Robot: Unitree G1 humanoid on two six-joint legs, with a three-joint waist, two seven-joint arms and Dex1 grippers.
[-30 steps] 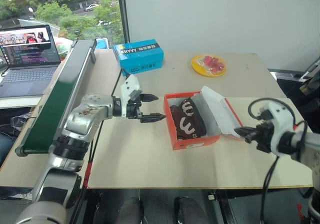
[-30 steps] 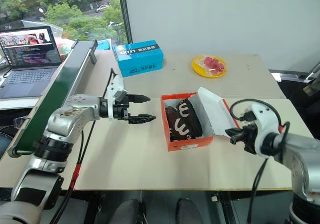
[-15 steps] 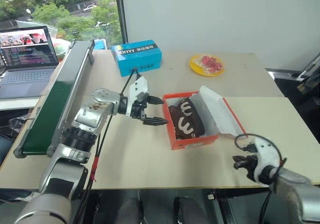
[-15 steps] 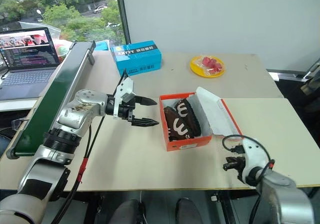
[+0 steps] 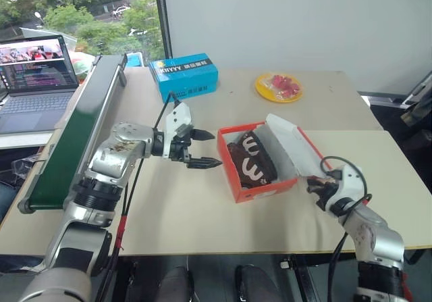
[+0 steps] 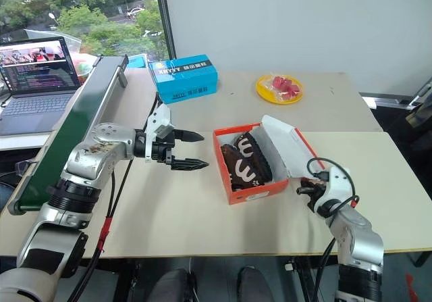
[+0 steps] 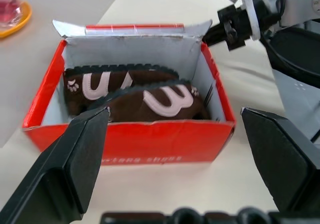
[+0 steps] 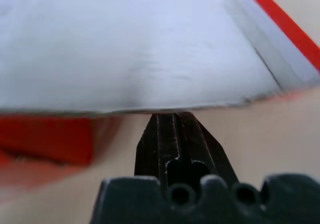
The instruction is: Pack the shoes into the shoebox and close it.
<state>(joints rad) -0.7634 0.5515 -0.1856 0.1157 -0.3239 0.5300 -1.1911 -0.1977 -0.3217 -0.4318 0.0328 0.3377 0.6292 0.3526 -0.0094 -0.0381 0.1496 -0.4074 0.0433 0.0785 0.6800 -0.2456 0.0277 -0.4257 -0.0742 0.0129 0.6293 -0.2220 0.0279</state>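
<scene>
Slipping out from under the lid is the main risk here. In the head views, the right gripper point(image 6: 302, 186) has its jaws closed on nothing, their tips at the free edge of the shoebox lid point(image 6: 289, 146), which leans outward over the table point(image 6: 202, 214). If the tips push too low they could shove the whole shoebox point(image 6: 254, 160) sideways toward the left gripper point(image 6: 189, 149) instead of swinging the lid up; if they glance off, the lid would likely flop back open. The left gripper hangs with jaws spread wide and empty, just off the box's other side, apart from it, so nothing braces the box yet. Both shoes point(image 6: 246, 160) lie inside the box, side by side on edge. Well beyond the left jaws sits a blue box point(image 6: 185, 78), shut, contents unseen, and a yellow plate point(image 6: 279, 88) holding something red.

From the left wrist view, the wide-apart jaws frame the shoebox straight ahead, with the two brown shoes packed within, white marks facing the camera. Their upper edges look near the rim, so a closing lid might catch on them. The right gripper shows beyond the box's far corner.

From the right wrist view, the closed jaws point at the underside of the white lid edge, seemingly touching or just below it; contact cannot be confirmed.
</scene>
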